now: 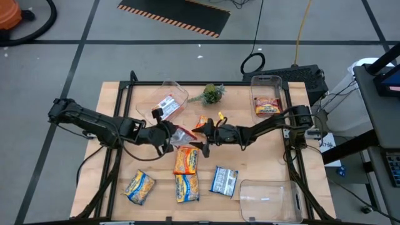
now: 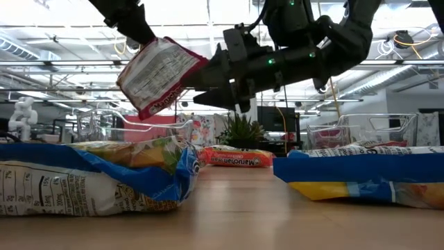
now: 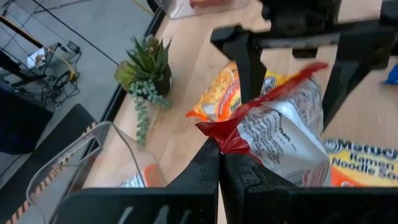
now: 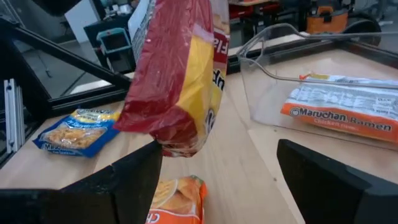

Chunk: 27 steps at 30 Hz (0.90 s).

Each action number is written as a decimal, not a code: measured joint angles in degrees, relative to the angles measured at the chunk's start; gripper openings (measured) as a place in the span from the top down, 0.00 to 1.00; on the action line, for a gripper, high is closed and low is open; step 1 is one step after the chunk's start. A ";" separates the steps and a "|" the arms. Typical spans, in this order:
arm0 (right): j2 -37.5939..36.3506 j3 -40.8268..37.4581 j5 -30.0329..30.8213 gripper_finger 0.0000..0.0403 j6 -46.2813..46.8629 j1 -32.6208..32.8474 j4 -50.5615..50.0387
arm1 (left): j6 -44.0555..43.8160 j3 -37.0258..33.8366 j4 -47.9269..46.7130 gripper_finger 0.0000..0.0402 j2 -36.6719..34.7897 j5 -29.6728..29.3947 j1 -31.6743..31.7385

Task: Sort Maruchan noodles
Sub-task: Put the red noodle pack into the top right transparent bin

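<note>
We have a red-and-silver packet (image 1: 182, 135) pinched by one corner in our left gripper (image 1: 167, 135), fingers clamped tight on the crimped edge, and it hangs clear of the table (image 1: 112, 162) over the middle of the work area. Our right gripper (image 1: 206, 133) faces it from just beside, fingers spread wide and empty, straddling the free end of the packet without touching it as far as we can tell. We judge this to be a handover in mid-air, the packet bound for one of the clear bins; the far-right bin (image 1: 267, 100) already holds a packet of similar colouring, while the far-left bin (image 1: 167, 103) holds another. Other packets lie loose on the table: an orange one (image 1: 187, 159) just below the grippers, a yellow-and-blue pair (image 1: 139, 186) nearer the front edge, and a blue-white one (image 1: 224, 181). Next, we think the right fingers must close squarely on the hanging end before the left lets go, or the packet drops.
</note>
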 joint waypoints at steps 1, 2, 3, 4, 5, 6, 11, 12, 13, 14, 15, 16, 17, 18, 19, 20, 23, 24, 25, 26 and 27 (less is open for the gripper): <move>0.35 0.00 -0.10 0.22 -0.21 0.00 0.71 | 0.03 0.00 0.73 1.00 0.25 -0.07 0.03; 0.67 0.00 -0.54 0.22 -0.34 0.01 1.57 | 0.26 0.00 1.50 1.00 0.47 -0.15 0.17; 0.94 0.00 -1.64 0.22 -0.44 0.00 2.33 | 0.72 0.00 1.99 1.00 0.60 -0.04 0.15; 1.22 0.00 -2.83 0.22 -0.63 0.00 3.21 | 0.98 0.00 2.39 1.00 0.88 -0.04 0.17; 1.36 0.00 -3.89 0.22 -0.68 0.00 4.09 | 1.37 0.00 2.97 1.00 1.37 -0.18 0.31; 1.37 0.00 -4.55 0.22 -0.79 0.01 4.42 | 1.88 0.00 3.38 1.00 1.83 -0.34 0.53; 1.35 0.00 -4.65 0.22 -1.68 0.02 4.51 | 2.15 -0.02 3.00 1.00 3.95 -0.45 2.29; 1.35 0.00 -4.74 0.22 -1.70 0.02 4.51 | 2.15 -0.02 2.76 1.00 4.43 -0.44 2.77; 1.35 0.00 -4.58 0.22 -1.68 0.02 4.50 | 2.13 -0.02 2.70 1.00 4.85 -0.38 3.13; 1.35 0.00 -4.60 0.22 -1.68 0.02 4.46 | 2.14 -0.02 2.80 1.00 5.15 -0.35 3.41; 1.34 0.02 -4.56 0.22 -1.68 0.02 4.35 | 2.15 -0.02 2.85 1.00 5.47 -0.27 3.60; 1.33 0.02 -4.49 0.22 -1.68 0.02 4.22 | 2.19 -0.02 2.86 1.00 5.74 0.00 3.78; 1.33 0.02 -4.40 0.22 -1.67 0.02 3.84 | 2.21 -0.02 2.82 1.00 5.86 0.19 3.89; 1.33 0.02 -4.36 0.22 -1.68 0.00 3.54 | 2.20 -0.04 2.68 1.00 5.93 0.28 3.91; 1.33 0.02 -4.35 0.23 -1.68 -0.02 3.24 | 2.20 -0.04 2.71 1.00 5.91 0.31 3.91; 1.33 0.02 -4.35 0.24 -1.68 -0.02 2.95 | 2.20 -0.04 2.81 1.00 5.84 0.30 3.88; 1.33 0.02 -4.37 0.26 -1.66 -0.02 2.13 | 2.12 -0.04 2.85 1.00 5.60 0.31 3.47; 1.33 0.02 -4.35 0.28 -1.66 -0.02 1.98 | 2.11 -0.04 3.19 1.00 5.51 0.31 3.25; 1.33 0.02 -4.31 0.29 -1.66 -0.04 1.99 | 2.13 -0.04 4.14 1.00 5.46 0.35 3.12; 1.33 0.02 -4.26 0.30 -1.66 -0.12 2.08 | 2.18 -0.04 5.29 1.00 5.44 0.84 2.95; 1.33 0.02 -4.26 0.30 -1.66 -0.26 2.13 | 2.51 -0.04 6.35 1.00 5.44 1.96 2.90</move>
